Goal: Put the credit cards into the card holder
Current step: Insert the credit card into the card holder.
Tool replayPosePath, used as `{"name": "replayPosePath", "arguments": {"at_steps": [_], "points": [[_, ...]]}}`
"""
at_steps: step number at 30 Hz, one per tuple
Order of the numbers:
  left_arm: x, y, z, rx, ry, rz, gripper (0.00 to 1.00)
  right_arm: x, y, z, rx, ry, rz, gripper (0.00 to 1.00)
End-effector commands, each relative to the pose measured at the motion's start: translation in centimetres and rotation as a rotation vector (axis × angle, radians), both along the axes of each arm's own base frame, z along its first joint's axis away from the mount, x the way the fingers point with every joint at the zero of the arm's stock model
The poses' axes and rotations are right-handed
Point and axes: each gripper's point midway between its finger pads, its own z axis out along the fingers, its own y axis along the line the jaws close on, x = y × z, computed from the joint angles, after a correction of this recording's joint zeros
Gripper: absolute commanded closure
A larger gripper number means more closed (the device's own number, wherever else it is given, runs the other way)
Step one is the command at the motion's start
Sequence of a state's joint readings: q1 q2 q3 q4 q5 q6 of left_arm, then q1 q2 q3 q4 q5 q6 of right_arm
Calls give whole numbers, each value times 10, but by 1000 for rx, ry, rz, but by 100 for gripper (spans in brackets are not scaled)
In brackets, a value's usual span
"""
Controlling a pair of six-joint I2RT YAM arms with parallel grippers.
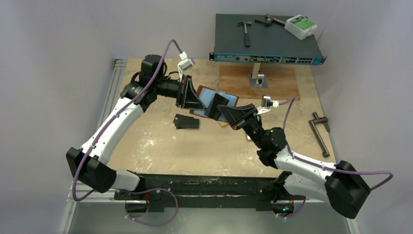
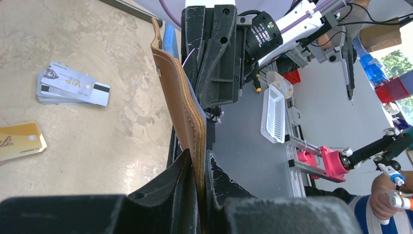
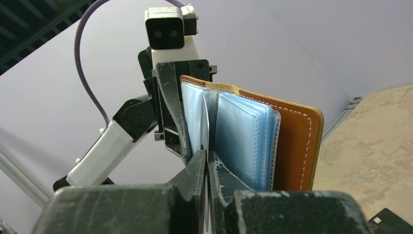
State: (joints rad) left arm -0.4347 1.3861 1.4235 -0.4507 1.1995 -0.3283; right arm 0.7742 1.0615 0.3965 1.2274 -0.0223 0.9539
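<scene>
Card holder (image 3: 292,141) – open, raised over the table's centre, brown cover pinched by the left gripper (image 2: 198,163). Right gripper (image 3: 206,161) is closed on a thin sheet (image 3: 204,126) among the blue sleeves; card or sleeve unclear. Black cards (image 1: 186,121), white stack (image 2: 73,87) – marked "VIP" – and gold card (image 2: 19,141) lie on the table, unloaded.

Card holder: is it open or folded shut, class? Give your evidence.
Open. On the card holder, blue sleeves fan apart from the brown cover.
</scene>
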Motion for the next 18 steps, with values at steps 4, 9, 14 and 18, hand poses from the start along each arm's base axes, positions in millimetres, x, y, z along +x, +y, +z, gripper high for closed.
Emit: {"name": "replayPosePath", "arguments": {"at_steps": [4, 9, 14, 18], "points": [[-25, 3, 38, -69, -139, -72, 87, 2, 8, -13, -54, 31, 10, 100], [-25, 3, 40, -72, -151, -70, 87, 2, 8, -16, -57, 36, 11, 100], [-25, 3, 43, -78, -154, -75, 87, 2, 10, -17, -62, 37, 19, 100], [-27, 3, 48, -93, -156, -86, 87, 3, 13, -20, -68, 42, 30, 100]]}}
